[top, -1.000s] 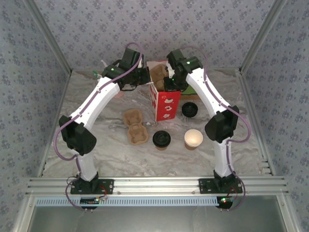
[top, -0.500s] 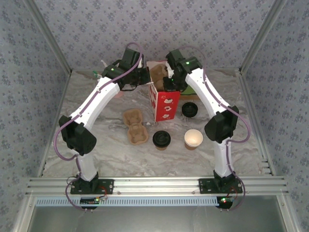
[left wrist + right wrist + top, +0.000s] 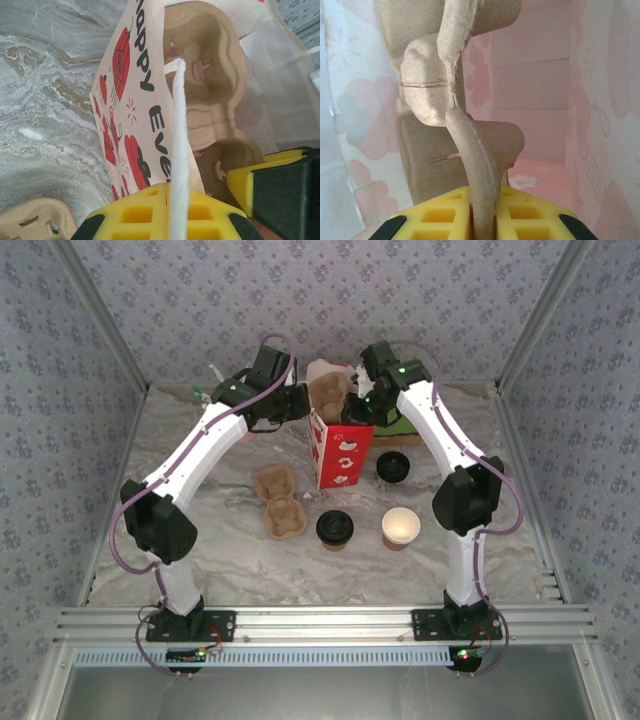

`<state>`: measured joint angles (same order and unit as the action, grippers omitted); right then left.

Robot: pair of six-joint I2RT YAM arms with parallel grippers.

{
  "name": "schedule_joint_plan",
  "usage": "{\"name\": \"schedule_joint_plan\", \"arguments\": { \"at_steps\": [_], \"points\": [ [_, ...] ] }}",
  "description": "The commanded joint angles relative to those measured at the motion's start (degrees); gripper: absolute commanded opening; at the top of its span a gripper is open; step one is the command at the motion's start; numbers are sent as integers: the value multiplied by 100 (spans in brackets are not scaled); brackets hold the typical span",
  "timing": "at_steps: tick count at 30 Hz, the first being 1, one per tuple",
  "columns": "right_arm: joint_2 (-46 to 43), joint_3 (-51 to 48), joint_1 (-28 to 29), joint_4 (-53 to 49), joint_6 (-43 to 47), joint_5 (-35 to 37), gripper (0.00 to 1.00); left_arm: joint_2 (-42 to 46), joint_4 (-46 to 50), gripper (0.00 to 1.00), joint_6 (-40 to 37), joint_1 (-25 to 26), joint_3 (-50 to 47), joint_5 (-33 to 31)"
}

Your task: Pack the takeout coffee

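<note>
Patterned wallpaper (image 3: 300,290) encloses a marbled desk (image 3: 520,500). A red-and-white paper bag (image 3: 340,455) stands upright at centre rear, between both arms. Left jaws: closed on a white strip (image 3: 179,150) at the bag's top edge. Right jaws: closed on the rim of a cardboard cup carrier (image 3: 470,150), which sits inside the bag and protrudes from its top. A second carrier (image 3: 280,502) lies flat on the desk, left of the bag. The takeout coffee (image 3: 334,528), black lid on, stands on the desk in front of the bag, apart from it. A lidless cup (image 3: 400,527) stands near its right. A loose black lid (image 3: 393,467) lies just right of the bag.
</note>
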<state>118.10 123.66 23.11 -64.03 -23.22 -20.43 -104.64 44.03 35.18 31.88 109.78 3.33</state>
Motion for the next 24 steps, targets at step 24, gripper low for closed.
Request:
{"name": "schedule_joint_plan", "arguments": {
  "at_steps": [24],
  "points": [
    [-111,-166,50,-18,-639,247,21,217,138,0,-169,232,469,-325]
  ]
}}
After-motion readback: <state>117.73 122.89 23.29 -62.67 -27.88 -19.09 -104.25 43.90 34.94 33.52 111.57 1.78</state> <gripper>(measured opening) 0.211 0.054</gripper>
